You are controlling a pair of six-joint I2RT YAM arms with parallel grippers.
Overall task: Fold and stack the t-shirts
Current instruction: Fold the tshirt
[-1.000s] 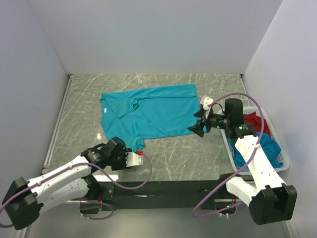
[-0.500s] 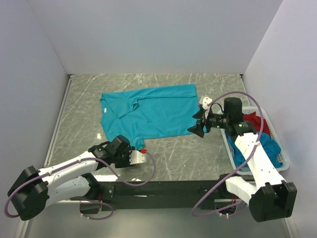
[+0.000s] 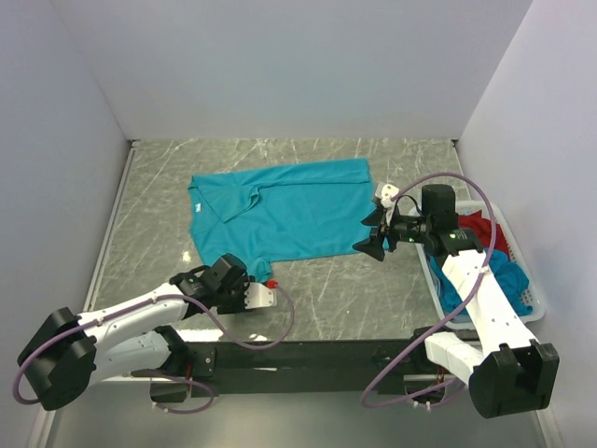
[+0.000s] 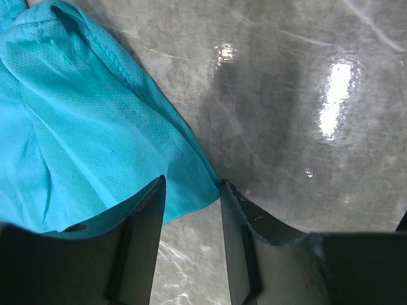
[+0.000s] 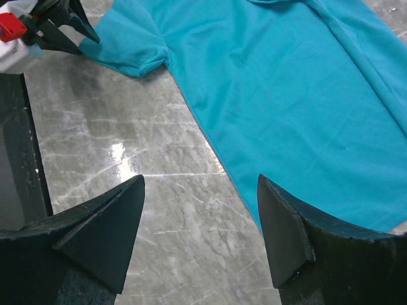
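- The grey marble table (image 3: 354,299) fills the floor of the white-walled booth, glare spots shining off it.
- The teal t-shirt (image 3: 280,210) lies spread flat near the middle of the table, one upper corner folded over onto itself, the near sleeve (image 3: 256,268) pointing towards the arms.
- Over on the right edge sits the white basket (image 3: 530,297), with a red t-shirt (image 3: 485,229) and a blue t-shirt (image 3: 499,273) heaped inside it.
- The right gripper (image 3: 373,233) hovers just off the teal shirt's right edge, its fingers spread wide and holding nothing; its wrist view shows table and hem in the gap.
- The left gripper (image 4: 191,210) is low at that near sleeve, and its fingers (image 4: 143,229) stand a narrow gap apart with the sleeve's hem corner lying between them; I cannot tell whether they are pinching the cloth.
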